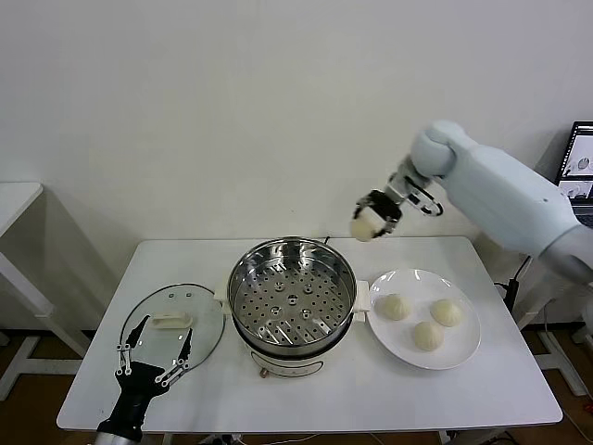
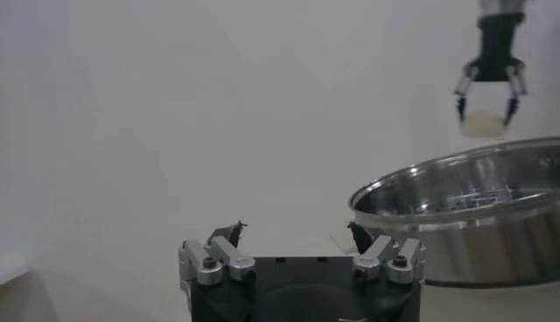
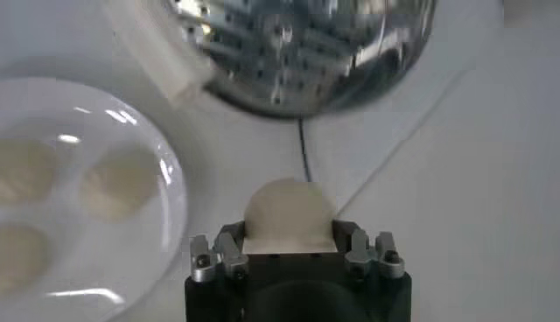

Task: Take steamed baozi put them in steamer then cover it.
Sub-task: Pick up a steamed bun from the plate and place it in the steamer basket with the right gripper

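My right gripper [image 1: 369,222] is shut on a cream-white baozi [image 1: 363,226] and holds it in the air above the table, behind and to the right of the steamer [image 1: 293,295]. The held baozi [image 3: 289,212] fills the right wrist view between the fingers. The steamer's perforated tray holds nothing. Three more baozi [image 1: 396,307] lie on the white plate [image 1: 463,351] to the right of the steamer. The glass cover [image 1: 174,323] with its cream handle lies flat on the table left of the steamer. My left gripper [image 1: 153,360] is open over the cover's near edge.
The table's front edge runs just below the steamer base and plate. A black cord [image 3: 304,153] runs on the table behind the steamer. A monitor [image 1: 579,167] stands at the far right, and a second white table [image 1: 14,204] at the far left.
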`<move>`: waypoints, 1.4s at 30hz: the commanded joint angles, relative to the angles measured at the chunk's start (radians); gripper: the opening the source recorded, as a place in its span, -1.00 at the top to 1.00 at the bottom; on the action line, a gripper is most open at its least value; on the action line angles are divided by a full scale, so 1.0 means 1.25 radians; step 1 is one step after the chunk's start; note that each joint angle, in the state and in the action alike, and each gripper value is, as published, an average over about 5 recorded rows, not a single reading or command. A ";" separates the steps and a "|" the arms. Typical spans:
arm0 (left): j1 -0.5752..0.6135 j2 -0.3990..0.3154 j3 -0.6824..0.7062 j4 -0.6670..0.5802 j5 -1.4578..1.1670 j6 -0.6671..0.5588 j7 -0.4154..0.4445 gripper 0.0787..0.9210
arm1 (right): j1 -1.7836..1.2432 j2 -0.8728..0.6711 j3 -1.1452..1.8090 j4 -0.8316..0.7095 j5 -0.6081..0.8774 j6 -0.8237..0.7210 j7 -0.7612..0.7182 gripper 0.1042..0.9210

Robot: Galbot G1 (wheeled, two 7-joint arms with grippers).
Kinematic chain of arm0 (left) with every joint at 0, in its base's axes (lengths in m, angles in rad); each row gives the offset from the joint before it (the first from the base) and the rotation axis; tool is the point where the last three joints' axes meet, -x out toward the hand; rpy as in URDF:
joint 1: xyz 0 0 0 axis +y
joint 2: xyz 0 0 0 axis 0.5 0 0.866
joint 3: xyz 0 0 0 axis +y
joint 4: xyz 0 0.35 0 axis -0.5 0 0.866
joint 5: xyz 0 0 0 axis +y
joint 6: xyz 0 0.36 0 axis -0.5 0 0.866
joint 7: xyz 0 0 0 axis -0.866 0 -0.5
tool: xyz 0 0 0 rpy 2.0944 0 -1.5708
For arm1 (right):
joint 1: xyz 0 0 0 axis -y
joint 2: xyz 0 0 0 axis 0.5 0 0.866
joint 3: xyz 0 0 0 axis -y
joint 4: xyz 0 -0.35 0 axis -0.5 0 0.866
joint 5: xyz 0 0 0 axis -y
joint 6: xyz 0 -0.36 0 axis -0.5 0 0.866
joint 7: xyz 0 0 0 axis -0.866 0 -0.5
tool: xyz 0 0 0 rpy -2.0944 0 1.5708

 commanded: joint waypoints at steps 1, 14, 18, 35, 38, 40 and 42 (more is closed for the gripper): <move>0.003 -0.001 0.000 -0.004 0.000 -0.001 -0.001 -0.77 | 0.054 0.099 -0.072 0.123 0.003 0.124 -0.018 -0.42; 0.003 -0.003 -0.002 -0.006 0.000 -0.009 -0.002 -0.77 | -0.033 0.170 -0.084 0.033 -0.110 0.111 -0.025 -0.42; 0.005 -0.004 -0.002 -0.006 0.000 -0.011 -0.003 -0.77 | -0.053 0.183 -0.074 0.000 -0.141 0.101 -0.025 -0.43; 0.010 -0.004 -0.013 -0.005 -0.002 -0.022 -0.003 -0.77 | -0.099 0.244 -0.067 -0.069 -0.176 0.108 -0.015 -0.46; 0.007 -0.005 -0.014 -0.001 -0.002 -0.021 -0.004 -0.77 | -0.091 0.232 -0.065 -0.056 -0.151 0.103 -0.015 -0.59; 0.005 -0.004 -0.014 0.001 -0.003 -0.020 -0.004 -0.77 | -0.076 0.209 -0.063 -0.033 -0.110 0.086 -0.020 -0.69; 0.002 -0.004 -0.013 0.003 -0.003 -0.018 -0.005 -0.77 | -0.049 0.166 -0.061 0.000 -0.039 0.049 -0.034 -0.74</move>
